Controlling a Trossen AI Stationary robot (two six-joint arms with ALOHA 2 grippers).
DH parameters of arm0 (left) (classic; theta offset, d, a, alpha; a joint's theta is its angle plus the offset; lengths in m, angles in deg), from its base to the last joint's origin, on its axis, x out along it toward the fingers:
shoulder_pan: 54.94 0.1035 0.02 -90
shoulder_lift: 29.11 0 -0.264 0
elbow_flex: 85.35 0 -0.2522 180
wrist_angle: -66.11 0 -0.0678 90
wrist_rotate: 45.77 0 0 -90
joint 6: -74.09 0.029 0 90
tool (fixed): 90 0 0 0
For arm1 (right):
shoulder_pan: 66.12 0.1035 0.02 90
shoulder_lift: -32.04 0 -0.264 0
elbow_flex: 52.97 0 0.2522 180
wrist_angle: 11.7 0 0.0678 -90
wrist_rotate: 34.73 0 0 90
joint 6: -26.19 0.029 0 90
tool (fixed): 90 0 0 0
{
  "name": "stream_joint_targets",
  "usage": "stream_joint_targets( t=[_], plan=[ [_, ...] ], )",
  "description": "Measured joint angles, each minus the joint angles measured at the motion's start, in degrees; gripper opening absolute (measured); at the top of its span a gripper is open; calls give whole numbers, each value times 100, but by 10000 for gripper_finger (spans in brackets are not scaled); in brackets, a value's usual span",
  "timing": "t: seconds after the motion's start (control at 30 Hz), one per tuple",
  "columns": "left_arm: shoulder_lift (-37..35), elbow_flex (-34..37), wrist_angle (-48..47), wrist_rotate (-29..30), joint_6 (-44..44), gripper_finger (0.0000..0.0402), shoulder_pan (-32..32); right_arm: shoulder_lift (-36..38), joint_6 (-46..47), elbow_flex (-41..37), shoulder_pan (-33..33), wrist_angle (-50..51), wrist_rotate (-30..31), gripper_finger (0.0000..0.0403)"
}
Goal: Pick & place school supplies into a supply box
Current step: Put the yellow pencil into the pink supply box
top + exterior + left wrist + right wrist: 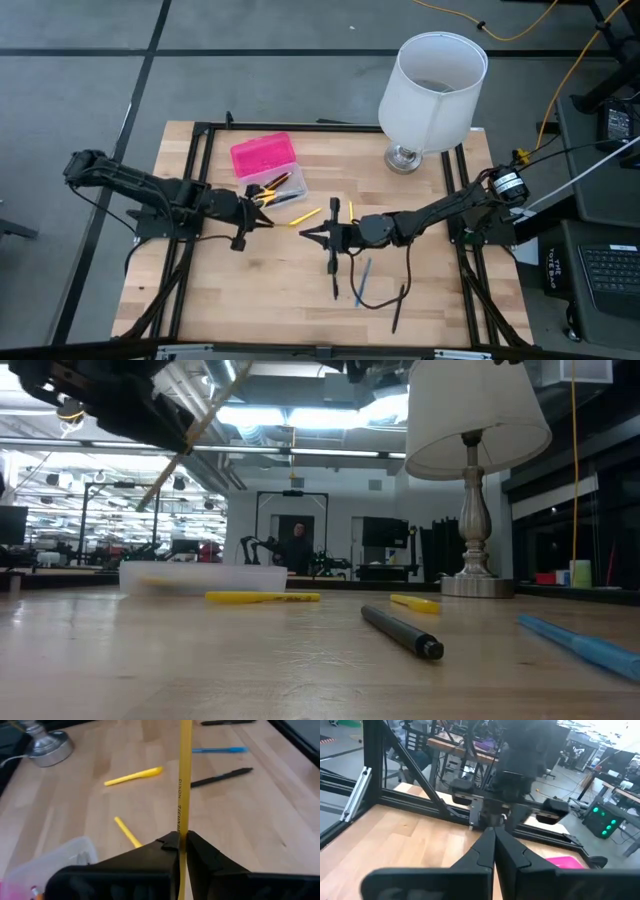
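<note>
My left gripper [262,216] hovers just near of the supply box and is shut on a yellow pencil [183,780]. The supply box has a pink lid [263,155] and a clear base [285,190] holding a few supplies. My right gripper [308,235] hangs shut above the table's middle with nothing between its fingers [494,835]. Below it a black pen [334,262] lies flat on the wood. A yellow marker [305,215], a second yellow marker [127,831], a blue pen [363,280] and another black pen [400,305] lie flat nearby. My left gripper pinches the yellow pencil's shaft [182,836] between its two fingers, partway along its length. The pencil runs through the gap and on past the fingertips. In the low view the pencil [190,438] hangs slanted, clear of the table.
A white lamp [432,85] on a silver base [47,747] stands at the table's far right. Black frame rails [200,180] run along the table's sides. Bare wood lies near the front left [230,300].
</note>
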Motion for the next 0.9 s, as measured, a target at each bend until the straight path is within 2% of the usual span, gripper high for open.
stream_joint_targets(
  t=[0.2,0.3,0.4,0.57,0.67,0.9],
  plan=[
    [0,0,-2,3,-149,8,280,43,-468,-2,13,-20,17,11],
    [0,0,-2,3,-149,8,351,84,-307,-2,32,124,314,11],
    [0,0,-9,73,-166,8,404,218,-31,-2,31,823,571,11],
    [4,0,-42,414,-151,8,482,633,478,-92,24,1994,351,6],
    [4,0,-18,439,-188,8,541,933,483,-502,21,1782,215,5],
    [4,0,-4,633,-558,8,540,1778,691,-2075,-22,352,186,5]
  ],
)
